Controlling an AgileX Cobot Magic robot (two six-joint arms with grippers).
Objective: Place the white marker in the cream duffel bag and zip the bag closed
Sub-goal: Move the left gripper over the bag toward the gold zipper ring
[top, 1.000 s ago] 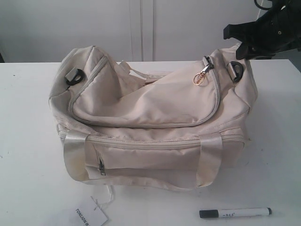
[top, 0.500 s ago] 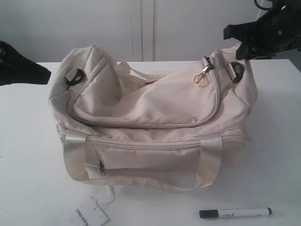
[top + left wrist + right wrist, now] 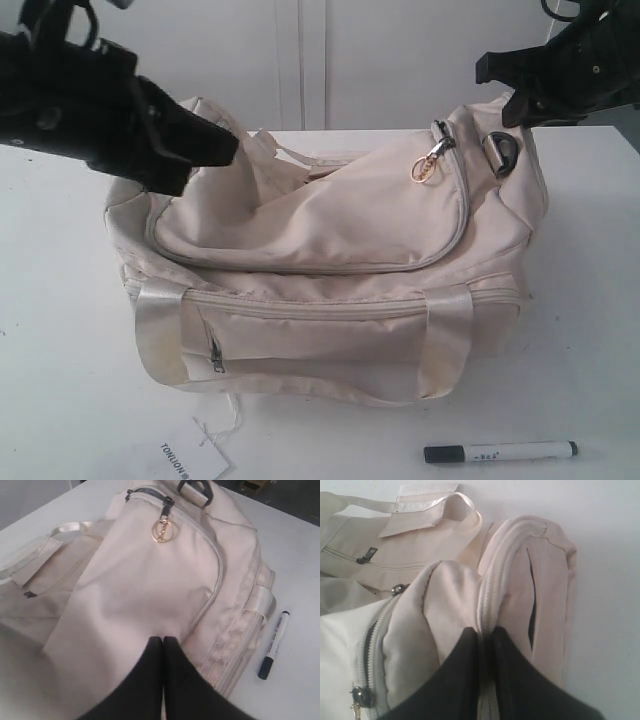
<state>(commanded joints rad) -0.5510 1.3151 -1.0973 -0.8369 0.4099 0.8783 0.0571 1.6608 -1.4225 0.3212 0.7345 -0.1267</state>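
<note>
The cream duffel bag sits mid-table with its gold ring pull at the right end of the curved top zipper. The white marker lies on the table in front of the bag's right corner, apart from both grippers; it also shows in the left wrist view. My left gripper hovers over the bag's left end, shut with nothing between its fingers. My right gripper is at the bag's right end, shut on a ridge of fabric along the zipper seam.
A white paper hang tag on a string lies at the front edge, left of the marker. Shiny strap handles hang down the bag's front. A wall stands close behind the table.
My left arm has swept in from the left edge to above the bag's left end. The right gripper, the bag and the marker have not moved.
</note>
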